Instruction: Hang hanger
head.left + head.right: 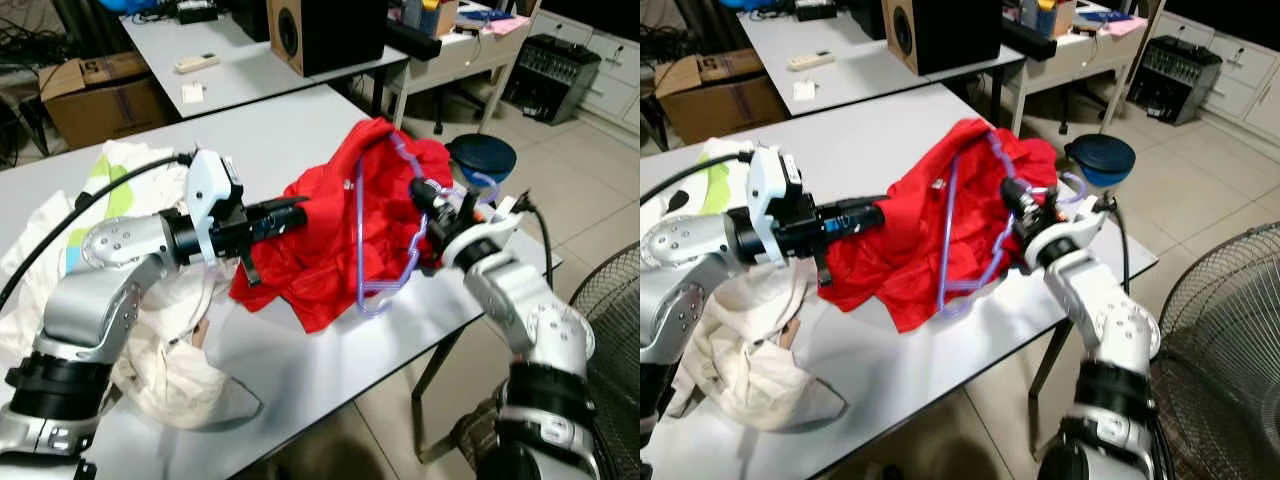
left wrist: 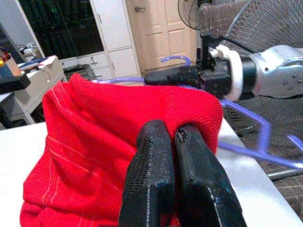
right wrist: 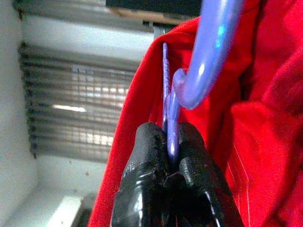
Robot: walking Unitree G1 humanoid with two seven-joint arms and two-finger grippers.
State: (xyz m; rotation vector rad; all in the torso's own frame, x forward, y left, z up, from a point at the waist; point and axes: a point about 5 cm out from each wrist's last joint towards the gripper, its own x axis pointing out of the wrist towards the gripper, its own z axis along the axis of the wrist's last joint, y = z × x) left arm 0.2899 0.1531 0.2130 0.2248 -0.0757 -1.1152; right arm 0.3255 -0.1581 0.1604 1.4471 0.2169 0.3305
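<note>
The right hand (image 3: 171, 156) pinches the thin translucent purple plastic hanger (image 1: 385, 290) between its fingers, the curved hook rising just behind the fingertips and the looped frame trailing across the crumpled red knit garment (image 1: 330, 240) beside it. The left hand (image 2: 177, 142) is pressed together on a fold of that same soft, ribbed red cloth, lifting it off the smooth white tabletop (image 1: 300, 360). Rumpled cream fabric (image 1: 170, 370) lies under the left arm.
</note>
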